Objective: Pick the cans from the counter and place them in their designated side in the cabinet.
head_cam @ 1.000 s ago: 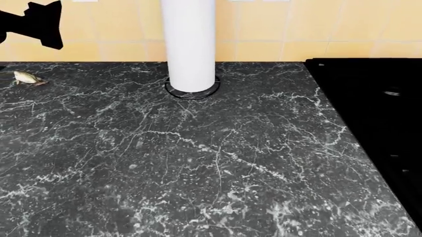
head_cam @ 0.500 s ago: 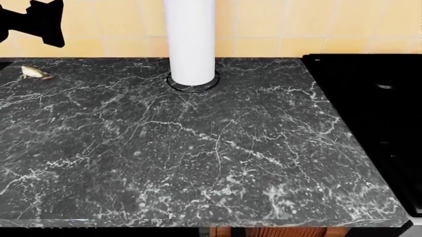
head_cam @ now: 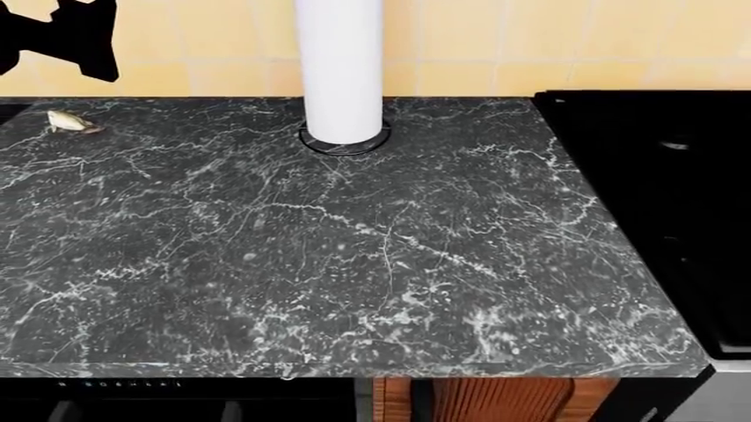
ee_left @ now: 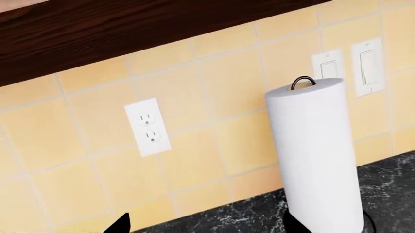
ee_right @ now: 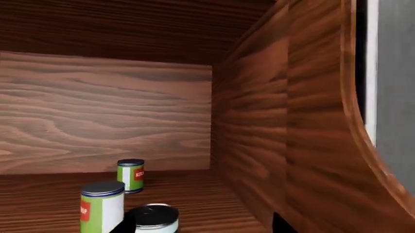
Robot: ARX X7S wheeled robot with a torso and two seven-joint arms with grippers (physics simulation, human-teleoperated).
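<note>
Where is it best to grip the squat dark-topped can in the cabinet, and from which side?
Probably grip the squat can across its round white sides, coming from the open cabinet front; it stands upright, and a green-labelled can stands close beside it.

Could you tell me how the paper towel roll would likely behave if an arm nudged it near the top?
The paper towel roll is tall and narrow, so it might lean. Its wire holder runs up through the core, probably stopping a topple. It looks soft and light.

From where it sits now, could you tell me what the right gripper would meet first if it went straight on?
Probably the squat dark-topped can just ahead, with the green-labelled can beside it; depth is unclear. Beyond stand another can and the cabinet's back wall.
</note>
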